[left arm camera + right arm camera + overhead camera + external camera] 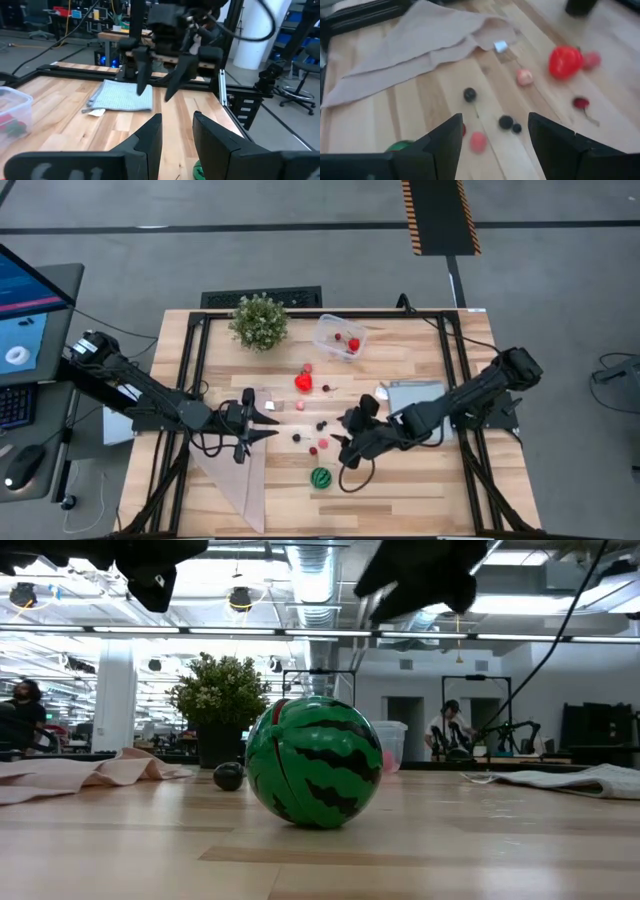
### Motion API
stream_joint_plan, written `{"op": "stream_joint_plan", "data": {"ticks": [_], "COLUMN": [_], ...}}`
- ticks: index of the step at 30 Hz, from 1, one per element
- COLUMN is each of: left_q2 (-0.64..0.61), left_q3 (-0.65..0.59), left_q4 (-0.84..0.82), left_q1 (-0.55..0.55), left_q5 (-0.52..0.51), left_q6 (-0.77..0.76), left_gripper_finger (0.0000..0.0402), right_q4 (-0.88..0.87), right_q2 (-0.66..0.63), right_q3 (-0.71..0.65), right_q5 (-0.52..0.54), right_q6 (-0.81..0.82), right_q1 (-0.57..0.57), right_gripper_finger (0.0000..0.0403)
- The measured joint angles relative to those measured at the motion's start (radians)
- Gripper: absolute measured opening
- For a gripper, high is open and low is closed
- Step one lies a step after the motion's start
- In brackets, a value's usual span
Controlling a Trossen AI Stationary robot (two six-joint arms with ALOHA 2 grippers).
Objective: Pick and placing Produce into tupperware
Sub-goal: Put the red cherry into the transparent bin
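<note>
The produce lies scattered mid-table: a large red fruit, pink and dark bits, and the green striped ball near the front edge, which looms large in the low view. The clear tupperware stands toward the far edge with red pieces inside. My right gripper hovers open above the small pieces; a pink one and dark ones show between its fingers, untouched. My left gripper waits open left of the pieces, holding nothing.
A bushy potted plant stands left of the tupperware. A grey-blue sheet lies under the right arm. A beige cloth covers the front left. A black frame borders the table. People work in the room beyond.
</note>
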Motion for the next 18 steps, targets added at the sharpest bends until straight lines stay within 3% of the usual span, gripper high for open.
{"op": "stream_joint_plan", "data": {"ticks": [13,18], "left_q2": [0.0,0.0], "left_q3": [0.0,0.0], "left_q4": [-0.012,-0.032], "left_q1": [0.001,0.001], "left_q5": [-0.044,-0.044], "left_q6": [0.001,-0.006], "left_gripper_finger": [0.0097,0.0097], "right_q4": [0.085,0.128], "right_q2": [0.098,0.155], "right_q3": [-0.036,-0.012], "right_q5": [-0.001,-0.076], "right_q6": [0.007,0.01], "right_q1": [-0.013,-0.034], "right_gripper_finger": [0.0249,0.0249]}}
